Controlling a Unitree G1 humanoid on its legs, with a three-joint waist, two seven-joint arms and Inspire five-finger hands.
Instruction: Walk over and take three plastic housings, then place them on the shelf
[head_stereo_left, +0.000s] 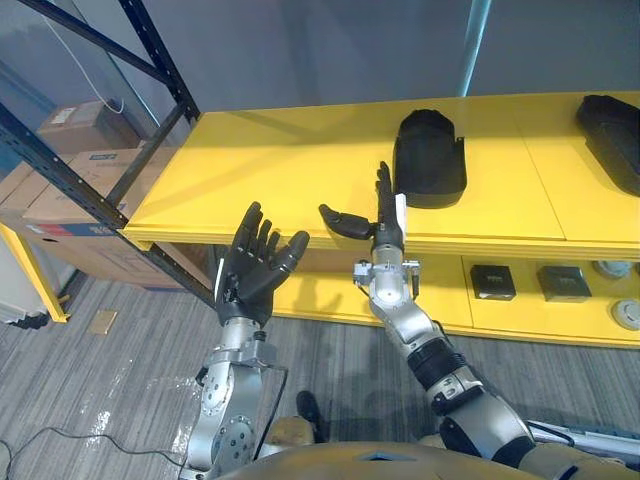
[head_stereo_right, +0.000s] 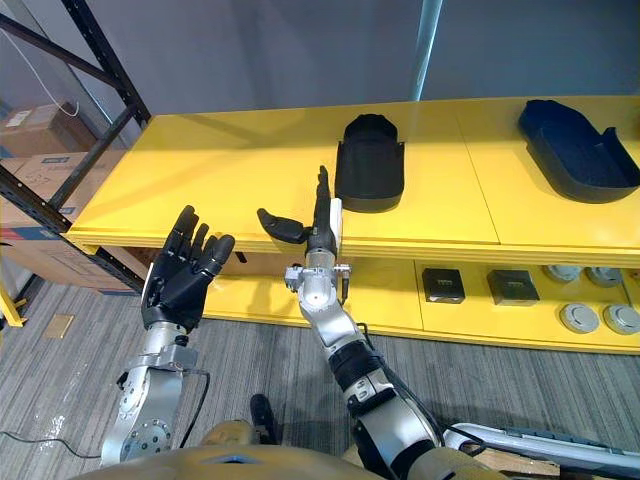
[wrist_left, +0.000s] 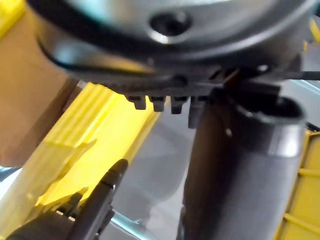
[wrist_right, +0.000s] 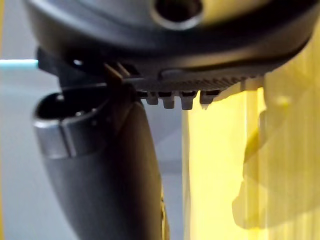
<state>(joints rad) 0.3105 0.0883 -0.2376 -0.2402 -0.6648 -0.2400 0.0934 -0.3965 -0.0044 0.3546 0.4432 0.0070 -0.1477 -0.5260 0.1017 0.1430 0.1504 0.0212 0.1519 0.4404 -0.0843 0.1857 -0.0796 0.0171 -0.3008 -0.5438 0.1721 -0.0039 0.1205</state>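
Observation:
Two black plastic housings lie on the yellow shelf (head_stereo_left: 300, 170): one (head_stereo_left: 428, 158) at the middle, another (head_stereo_left: 612, 138) at the far right. My right hand (head_stereo_left: 380, 222) stands just in front of the shelf edge, a little left of the middle housing, fingers straight forward and thumb out to the left, holding nothing. My left hand (head_stereo_left: 255, 265) is raised before the shelf's left part, palm open and fingers spread, also empty. In the right eye view the middle housing (head_stereo_right: 369, 163) lies beyond my right hand (head_stereo_right: 315, 225).
A lower yellow shelf (head_stereo_left: 560, 320) holds small black boxes (head_stereo_left: 492, 282) and round grey parts (head_stereo_left: 626, 313). A dark blue rack post (head_stereo_left: 110, 50) and its braces stand at the left, with cardboard boxes (head_stereo_left: 60, 190) behind. Grey floor lies below.

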